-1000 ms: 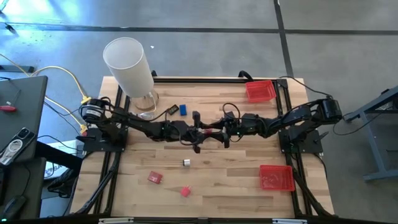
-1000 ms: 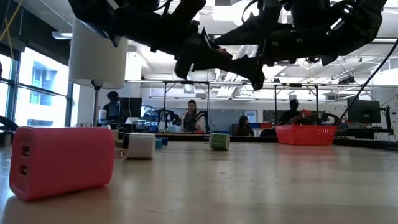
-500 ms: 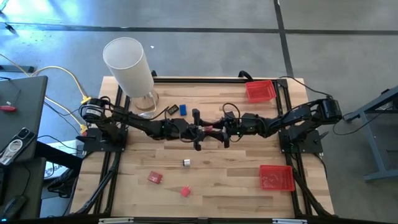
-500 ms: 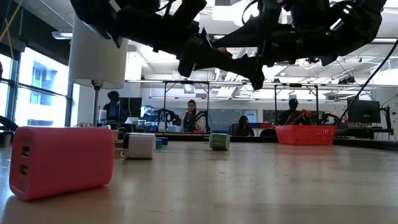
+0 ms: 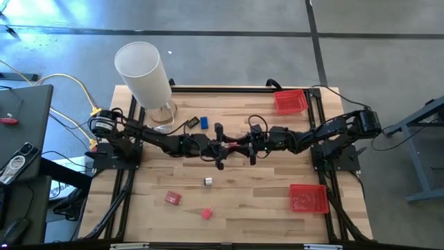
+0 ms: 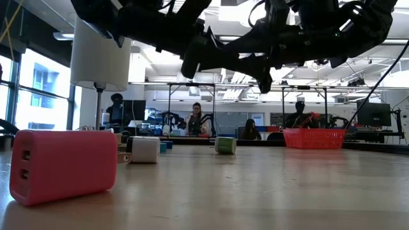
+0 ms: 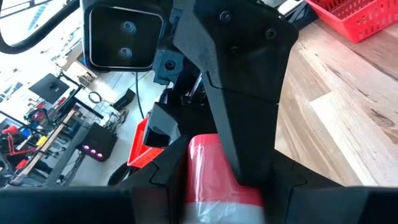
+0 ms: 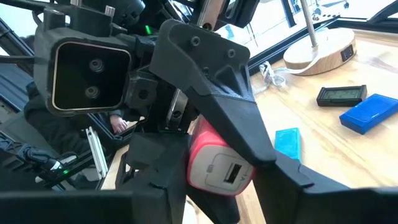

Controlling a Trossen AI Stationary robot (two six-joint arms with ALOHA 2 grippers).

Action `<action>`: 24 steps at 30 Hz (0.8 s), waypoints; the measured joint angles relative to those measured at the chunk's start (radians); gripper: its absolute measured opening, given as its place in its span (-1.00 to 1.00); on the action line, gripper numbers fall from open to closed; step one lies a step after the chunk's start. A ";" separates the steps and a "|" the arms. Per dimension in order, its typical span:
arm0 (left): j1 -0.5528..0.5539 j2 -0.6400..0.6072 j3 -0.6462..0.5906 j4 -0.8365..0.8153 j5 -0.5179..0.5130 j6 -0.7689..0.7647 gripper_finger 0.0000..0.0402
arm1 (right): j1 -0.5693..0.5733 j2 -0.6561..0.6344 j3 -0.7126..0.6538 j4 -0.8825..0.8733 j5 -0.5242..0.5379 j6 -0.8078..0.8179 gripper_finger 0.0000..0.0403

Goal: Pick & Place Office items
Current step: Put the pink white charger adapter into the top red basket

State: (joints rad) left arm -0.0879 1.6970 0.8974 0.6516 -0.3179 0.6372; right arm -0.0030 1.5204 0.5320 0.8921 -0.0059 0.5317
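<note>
The step in hand is, I judge, a handover in the air above the middle of the table (image 5: 263, 208): my left gripper (image 5: 220, 148) and my right gripper (image 5: 240, 147) meet nose to nose there, and between them is one of the office items, a small pink charger (image 8: 217, 165) with a white end. In the left wrist view the charger sits between the left fingers (image 7: 286, 186), which are closed narrowly on it. In the right wrist view the right fingers (image 8: 155, 180) also lie against both its sides, so I judge that both grippers grip it at this moment, each only partly open because the charger fills the gap. The next move, I think, asks the left gripper to let go and draw back without pulling the charger crooked; then the right arm can carry it to one of the two red trays (image 5: 278, 103) on its side. The other pieces lie apart on the table: a blue one (image 5: 204, 122) and a black one (image 5: 192, 124) near the tall white cylinder (image 5: 142, 73), and a white one (image 5: 208, 182), a red one (image 5: 173, 198) and a pink one (image 5: 207, 213) toward the front edge.
</note>
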 joint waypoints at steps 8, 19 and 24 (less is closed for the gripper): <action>0.000 0.000 0.000 -0.004 0.000 0.002 -0.35 | 0.000 0.000 0.000 -0.001 -0.001 0.000 -0.34; 0.000 0.000 0.000 0.000 0.003 0.055 -0.33 | 0.000 0.000 0.000 -0.012 0.001 -0.023 -0.37; -0.001 0.000 -0.001 0.002 0.008 -0.046 -0.22 | 0.000 0.000 0.000 -0.014 -0.005 -0.028 -0.38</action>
State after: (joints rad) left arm -0.0885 1.6974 0.8963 0.6533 -0.3094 0.5909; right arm -0.0029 1.5204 0.5320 0.8781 -0.0107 0.5036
